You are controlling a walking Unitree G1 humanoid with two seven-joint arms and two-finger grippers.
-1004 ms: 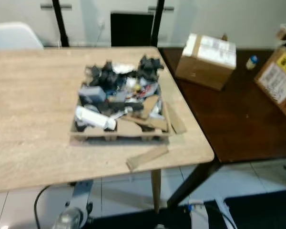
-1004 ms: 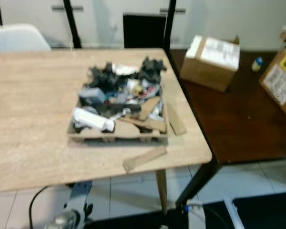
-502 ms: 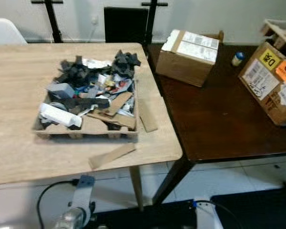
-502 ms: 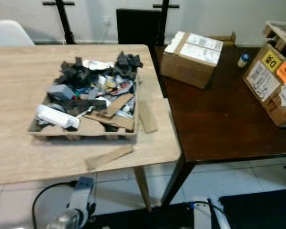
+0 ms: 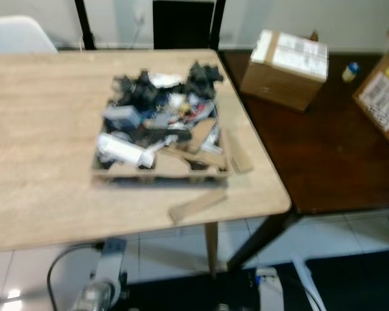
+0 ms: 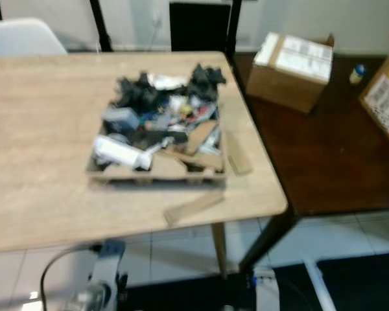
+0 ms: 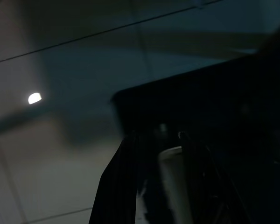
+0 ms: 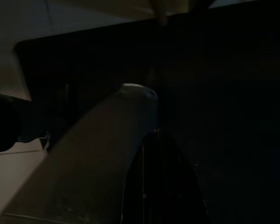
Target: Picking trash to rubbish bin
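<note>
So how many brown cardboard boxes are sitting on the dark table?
2. One closed box with white labels sits near the dark table's far edge, next to the light table. Another box with stickers sits at the right, cut off by the picture; more could be hidden beyond it.

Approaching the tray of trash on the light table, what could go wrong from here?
The loose cardboard strip lies near the light table's front edge, so a nudge may drop it to the floor. The tray is heaped with scraps, which may spill if it is lifted. The head views are blurred, so aiming now is unreliable.
</note>
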